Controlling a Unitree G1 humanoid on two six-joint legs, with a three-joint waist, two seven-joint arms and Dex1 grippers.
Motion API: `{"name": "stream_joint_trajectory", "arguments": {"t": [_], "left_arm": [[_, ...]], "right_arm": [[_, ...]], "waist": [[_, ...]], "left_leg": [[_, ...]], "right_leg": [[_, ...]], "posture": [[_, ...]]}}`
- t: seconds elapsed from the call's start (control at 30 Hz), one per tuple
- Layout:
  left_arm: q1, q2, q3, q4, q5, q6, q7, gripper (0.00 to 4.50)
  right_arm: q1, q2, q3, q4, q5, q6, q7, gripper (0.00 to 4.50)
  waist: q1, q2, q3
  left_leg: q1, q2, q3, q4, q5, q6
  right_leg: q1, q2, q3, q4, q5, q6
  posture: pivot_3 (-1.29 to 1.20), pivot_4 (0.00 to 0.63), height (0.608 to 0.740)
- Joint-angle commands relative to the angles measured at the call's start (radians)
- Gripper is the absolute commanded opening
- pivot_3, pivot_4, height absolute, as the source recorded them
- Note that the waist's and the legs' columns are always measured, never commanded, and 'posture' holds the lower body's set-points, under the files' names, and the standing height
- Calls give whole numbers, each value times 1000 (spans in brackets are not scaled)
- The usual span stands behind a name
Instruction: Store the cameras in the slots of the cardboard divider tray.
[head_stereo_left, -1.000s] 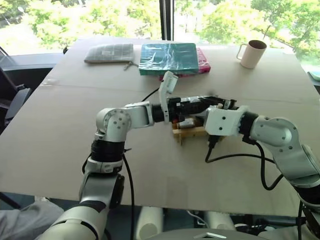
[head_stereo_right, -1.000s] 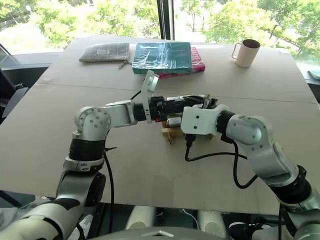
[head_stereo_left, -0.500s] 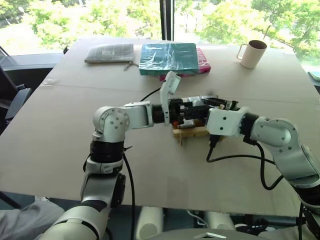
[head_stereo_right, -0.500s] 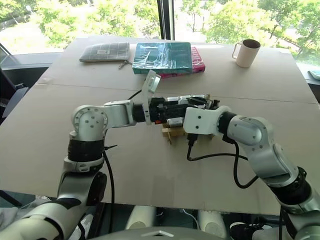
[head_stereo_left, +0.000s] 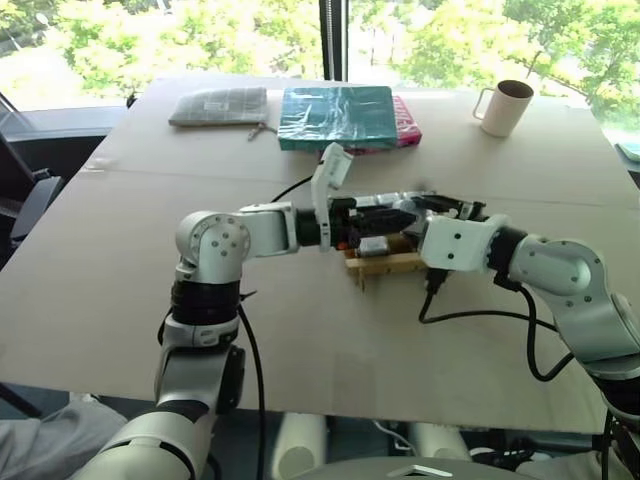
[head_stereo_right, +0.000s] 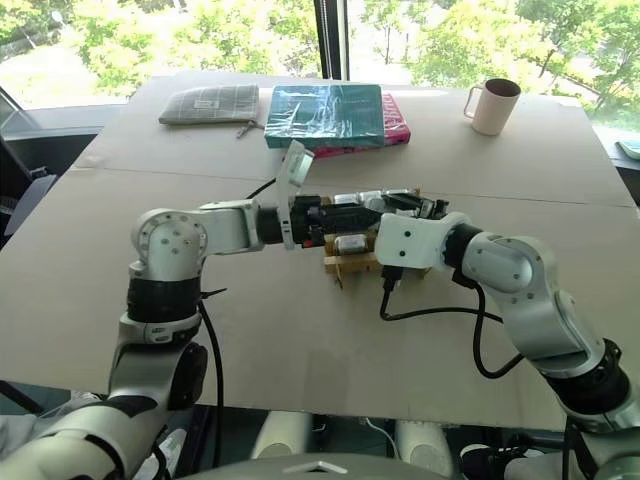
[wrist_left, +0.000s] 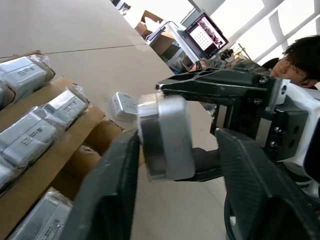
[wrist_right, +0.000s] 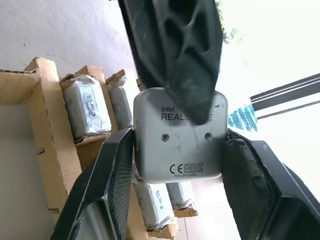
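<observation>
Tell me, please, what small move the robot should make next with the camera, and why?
Probably open the right gripper: it clasps one camera and the left gripper is still closing around it near the cardboard divider tray, so one must release before slotting.

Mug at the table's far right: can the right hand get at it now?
Probably not yet: the right hand is closed on a camera above the cardboard tray, and the mug stands far beyond it.
</observation>
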Motion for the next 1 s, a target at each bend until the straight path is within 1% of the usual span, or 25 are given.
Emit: {"name": "stream_joint_trajectory", "arguments": {"t": [0.03, 0.1, 0.13, 0.2, 0.23, 0.3, 0.33, 0.4, 0.47, 0.53, 0.6, 0.77, 0.87, 1.0], "left_arm": [[-31, -23, -2, -14, -21, -2, -32, 739], [-39, -30, 2, -11, -25, -1, -42, 753], [-42, -31, 5, -9, -28, -2, -48, 753], [-51, -17, 1, 0, -17, -17, -76, 753], [-54, -4, -8, 6, 0, -34, -98, 753], [-66, 38, -38, 30, 51, -95, -177, 753], [-74, 68, -63, 47, 89, -141, -230, 753], [-104, 141, -134, 106, 174, -237, -368, 753], [-151, 196, -204, 181, 249, -321, -499, 753], [-209, 226, -275, 275, 336, -411, -616, 753], [-266, 233, -345, 369, 430, -513, -715, 753], [-398, 180, -472, 593, 604, -674, -896, 753], [-457, 129, -501, 694, 677, -735, -953, 753], [-514, 65, -527, 827, 783, -858, -983, 753]], "right_arm": [[-7, 8, -30, -35, 1, 7, -6, 2037], [-3, 18, -30, -48, 29, 29, 12, 2037], [2, 28, -37, -60, 69, 64, 31, 2037], [12, 55, -61, -75, 106, 107, 28, 3059], [19, 56, -71, -81, 111, 114, 28, 3397], [50, 44, -99, -88, 98, 118, 6, 4260], [80, 45, -126, -98, 102, 139, -7, 4396], [161, 59, -210, -138, 152, 170, -13, 4396], [234, 124, -335, -186, 266, 218, -21, 4396], [301, 156, -450, -221, 408, 222, 29, 4396], [382, 158, -544, -247, 482, 196, 62, 4396], [566, 143, -677, -293, 608, 140, 117, 4396], [608, 141, -700, -302, 627, 120, 84, 4396], [636, 142, -688, -317, 627, 101, 41, 4396]], "waist": [[1, 0, 0], [1, 0, 0], [1, 0, 0], [1, 0, 0], [0, 0, 0], [1, 0, 0], [2, 0, 0], [4, 0, 0], [1, 0, 0], [3, 0, 0], [5, 0, 0], [7, 0, 0], [-1, 0, 1], [-2, 0, 1]], "left_leg": [[0, 0, 0, 0, 0, 0], [0, 0, 0, 0, 0, 0], [0, 0, 0, 0, 0, 0], [0, 0, 0, 0, 0, 0], [0, 0, 0, 0, 0, 0], [0, 0, 0, 0, 0, 0], [0, 0, 0, 0, 0, 0], [0, -1, 0, 0, 0, 0], [0, -1, 1, -1, 0, 0], [-1, -1, 2, -1, -2, 3], [-1, -1, 3, -1, -2, 3], [-2, -2, 4, -1, -2, 4], [-2, -2, 2, -1, -2, 4], [-2, -1, -1, -1, -2, 4]], "right_leg": [[0, 0, 0, 0, 0, 0], [0, 0, 0, 0, 0, 0], [0, 0, 0, 0, 0, 0], [0, 0, 0, 0, 0, 0], [0, 0, 0, 0, 0, 0], [0, 0, 0, 0, 0, 0], [0, 0, -1, 0, 0, 0], [0, 0, -1, 0, 0, 0], [0, 0, -1, 0, 0, 0], [0, 0, -3, -1, 0, 0], [0, 0, -2, -1, 0, 0], [0, -1, -2, -1, 0, 0], [-1, 0, -2, -1, 0, 0], [-2, 1, -1, -1, -1, 0]], "posture": [[0, 150, 740], [0, 150, 740], [0, 150, 740], [0, 150, 740], [0, 150, 740], [0, 150, 740], [0, 150, 740], [0, 150, 740], [0, 150, 740], [0, 150, 740], [0, 150, 740], [0, 150, 740], [0, 150, 740], [0, 150, 740]]}}
